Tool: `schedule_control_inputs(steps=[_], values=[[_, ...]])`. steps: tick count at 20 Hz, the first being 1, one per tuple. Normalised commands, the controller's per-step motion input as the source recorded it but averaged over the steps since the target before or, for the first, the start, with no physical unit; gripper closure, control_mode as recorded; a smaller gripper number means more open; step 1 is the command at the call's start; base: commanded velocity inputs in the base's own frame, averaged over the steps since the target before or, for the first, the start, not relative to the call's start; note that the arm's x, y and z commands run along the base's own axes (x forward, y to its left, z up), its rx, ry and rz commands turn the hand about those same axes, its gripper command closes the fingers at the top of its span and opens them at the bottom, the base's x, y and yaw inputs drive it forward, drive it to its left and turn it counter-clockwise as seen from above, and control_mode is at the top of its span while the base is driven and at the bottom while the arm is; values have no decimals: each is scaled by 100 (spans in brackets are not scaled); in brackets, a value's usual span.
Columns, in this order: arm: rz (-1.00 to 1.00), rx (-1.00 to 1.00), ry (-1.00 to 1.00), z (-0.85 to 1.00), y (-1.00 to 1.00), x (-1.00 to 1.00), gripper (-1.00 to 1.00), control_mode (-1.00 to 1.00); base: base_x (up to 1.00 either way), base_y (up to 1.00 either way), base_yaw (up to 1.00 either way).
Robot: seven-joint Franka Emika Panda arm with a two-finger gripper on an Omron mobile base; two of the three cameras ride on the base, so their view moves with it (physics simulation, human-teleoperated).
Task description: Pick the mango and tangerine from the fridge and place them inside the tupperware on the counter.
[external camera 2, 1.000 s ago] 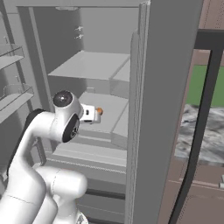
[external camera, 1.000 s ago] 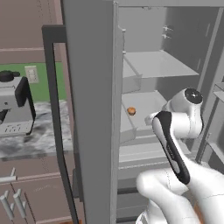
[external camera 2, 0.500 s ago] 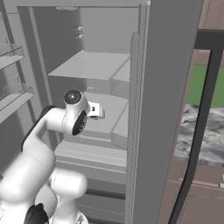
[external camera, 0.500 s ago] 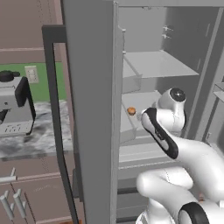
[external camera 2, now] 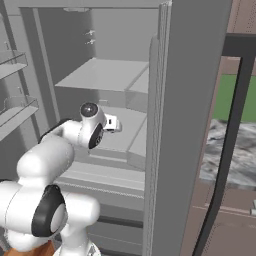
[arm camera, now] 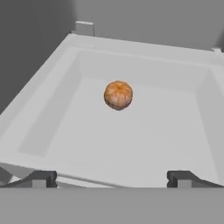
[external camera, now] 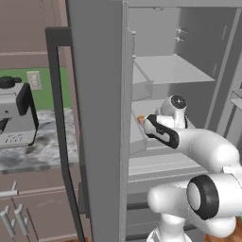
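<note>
We have the gripper [arm camera: 112,178] reaching into the open fridge [external camera: 99,94], and in the hand view its two fingertips [arm camera: 41,178] stand wide apart with nothing between them, so it is released and empty. The tangerine [arm camera: 118,94] sits alone on the floor of a shallow grey tray [arm camera: 52,113], a little toward the far side of it and well clear of every wall. From the left base view we catch only a sliver of orange [external camera: 140,119] at the edge of the door, just left of the arm.

To do this reach well, we should carry the fingers over the near rim of the tray without clipping it, then come down so the fruit is centred between the pads. It is round and smooth, so we judge that an off-centre squeeze would likely send it rolling; closing across its widest part should hold it.

By count: one tangerine, one tray and two fingertips. We cannot be sure from these angles whether the mango lies somewhere deeper in the fridge. At the left, the counter [external camera: 42,151] carries one coffee machine [external camera: 16,113].
</note>
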Motion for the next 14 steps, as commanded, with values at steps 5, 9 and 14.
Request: schedule_control_inputs(steps=[5, 9, 14], values=[[0, 0, 0, -18, 5, 57, -100, -100, 0, 0, 0], [0, 0, 0, -19, 2, 58, -100, -100, 0, 0, 0], [0, 0, 0, -24, 0, 56, -100, -100, 0, 0, 0]])
